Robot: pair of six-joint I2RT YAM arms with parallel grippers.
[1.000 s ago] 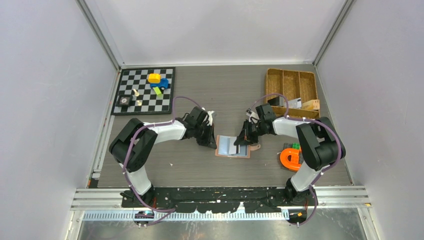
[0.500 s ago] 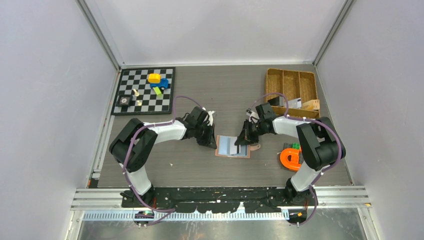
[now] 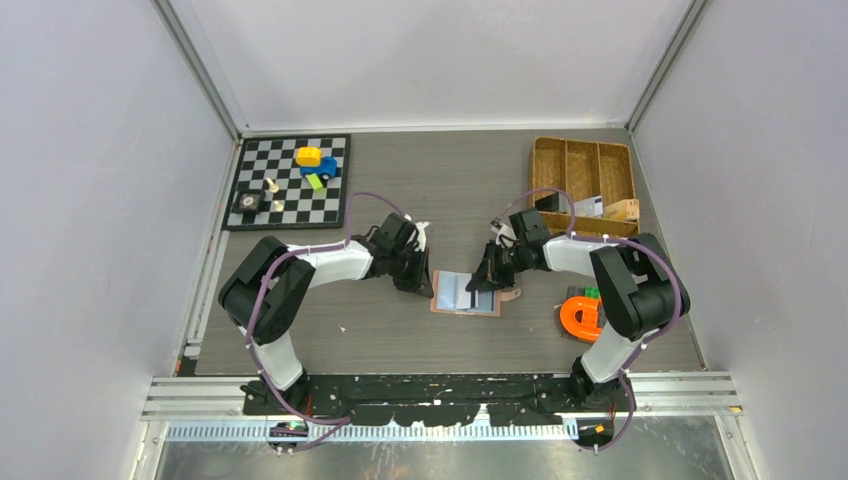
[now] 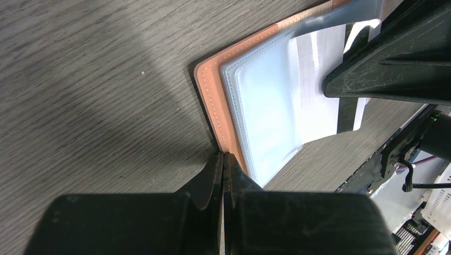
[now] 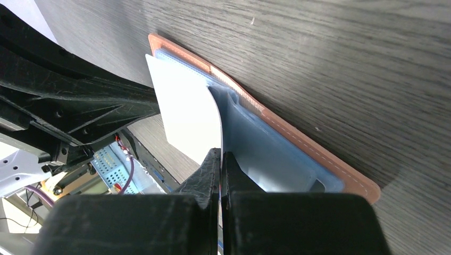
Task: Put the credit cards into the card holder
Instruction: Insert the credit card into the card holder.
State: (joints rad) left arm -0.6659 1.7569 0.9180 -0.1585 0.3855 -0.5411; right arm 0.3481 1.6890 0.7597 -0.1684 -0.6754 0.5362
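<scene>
The open card holder (image 3: 465, 293) lies at the middle of the table (image 3: 440, 180), with the closed left pincer (image 4: 223, 155) touching its edge and the right pincer (image 5: 220, 154) pinching a pale credit card (image 5: 181, 101) over it.

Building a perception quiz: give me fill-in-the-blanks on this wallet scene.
The pink card holder lies ___ on the table. The left hand, jaws ___, touches its edge. The chessboard sits at the table's far ___ corner. The wicker tray sits at its far ___ corner.
Missing: open, shut, left, right.
</scene>
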